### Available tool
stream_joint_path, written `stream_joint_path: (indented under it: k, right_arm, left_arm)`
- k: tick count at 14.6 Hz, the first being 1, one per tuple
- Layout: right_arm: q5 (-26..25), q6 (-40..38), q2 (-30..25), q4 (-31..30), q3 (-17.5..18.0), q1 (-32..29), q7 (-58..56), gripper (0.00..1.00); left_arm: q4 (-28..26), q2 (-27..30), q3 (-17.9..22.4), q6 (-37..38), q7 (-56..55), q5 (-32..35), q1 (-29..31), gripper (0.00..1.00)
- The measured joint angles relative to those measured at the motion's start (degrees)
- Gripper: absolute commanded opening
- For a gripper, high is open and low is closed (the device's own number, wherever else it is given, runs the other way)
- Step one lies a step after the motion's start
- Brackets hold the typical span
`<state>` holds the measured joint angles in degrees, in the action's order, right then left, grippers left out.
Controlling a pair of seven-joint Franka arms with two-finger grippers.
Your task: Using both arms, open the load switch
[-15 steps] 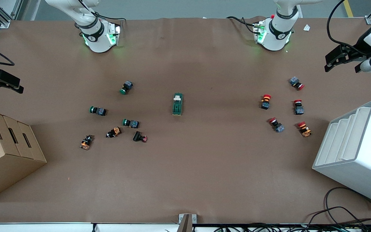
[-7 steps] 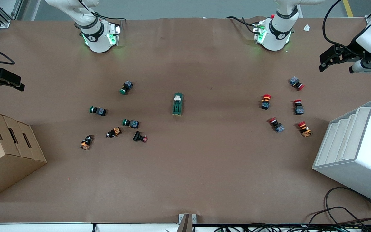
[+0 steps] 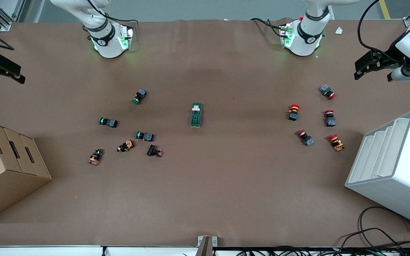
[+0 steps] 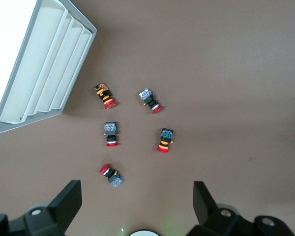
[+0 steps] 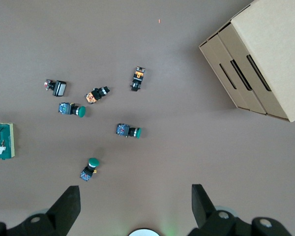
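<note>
Load switch (image 3: pixel 196 115) is what we see lying alone at the table's (image 3: pixel 205 199) middle, between the green buttons (image 3: pixel 140 96) toward the right arm's end and the red buttons (image 3: pixel 293 111) toward the left arm's end, while left gripper (image 3: pixel 371 64) and right gripper (image 3: pixel 1 68) hang spread apart over their own table ends.

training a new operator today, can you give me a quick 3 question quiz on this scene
1. True or false: the left gripper is shut on the load switch.
2. How many red-capped push buttons lie toward the left arm's end of the table? A) three B) five C) seven
3. What stands nearer to the front camera than the right gripper, at the right arm's end?

Key: 1 false, both grippers open, holding nothing. 2 B. 3 the cardboard box.
</note>
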<state>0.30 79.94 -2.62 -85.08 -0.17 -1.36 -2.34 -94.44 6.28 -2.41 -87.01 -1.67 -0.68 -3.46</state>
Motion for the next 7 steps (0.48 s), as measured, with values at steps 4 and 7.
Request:
stream_joint_path:
  k: [4,7]
  right_arm:
    - [-0.01,0.01,-1.54,-1.19,0.34,0.85,-0.12,1.0]
    - [-0.01,0.01,-1.6,-1.34,0.33,0.95,-0.16,1.0]
  left_arm:
    - [0.26,-0.37,-0.01,-0.12,0.0,0.0,-0.02,1.0]
    - [0.31,-0.38,-0.02,-0.12,0.0,0.0,-0.04,1.0]
